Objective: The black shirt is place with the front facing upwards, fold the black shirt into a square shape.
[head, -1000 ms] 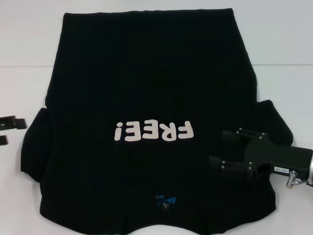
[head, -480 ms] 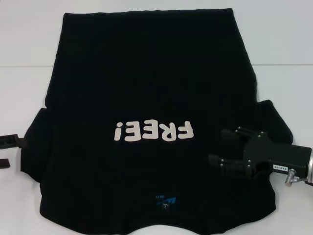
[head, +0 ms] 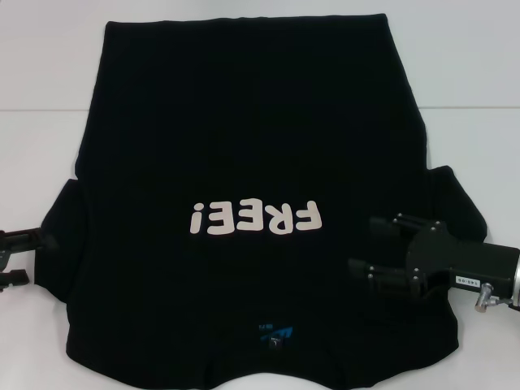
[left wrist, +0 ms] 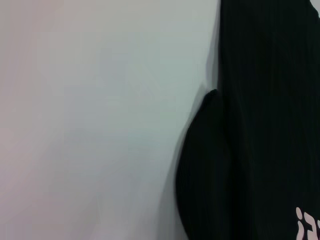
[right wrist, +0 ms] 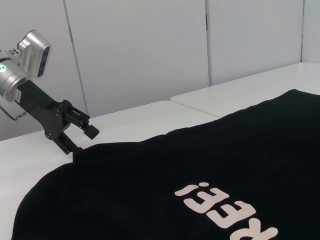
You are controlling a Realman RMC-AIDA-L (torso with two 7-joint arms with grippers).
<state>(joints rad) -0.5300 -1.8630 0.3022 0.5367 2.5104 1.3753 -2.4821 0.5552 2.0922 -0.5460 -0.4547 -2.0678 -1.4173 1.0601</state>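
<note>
The large, soft black cotton shirt [head: 244, 162] lies spread flat, front up, on the smooth white worktop [head: 463, 73], its white "FREE!" lettering [head: 256, 218] near the middle and a small blue mark [head: 275, 333] at the collar. The far hem runs straight; both short sleeves bulge out in rounded lobes. The right tool [head: 366, 245], hard black with jointed fingers, hovers over the right shoulder area, its fingers spread apart. The left tool [head: 39, 258] sits at the left sleeve's outer edge, its fingers apart. Bare worktop lies open along both sides and beyond the hem.
</note>
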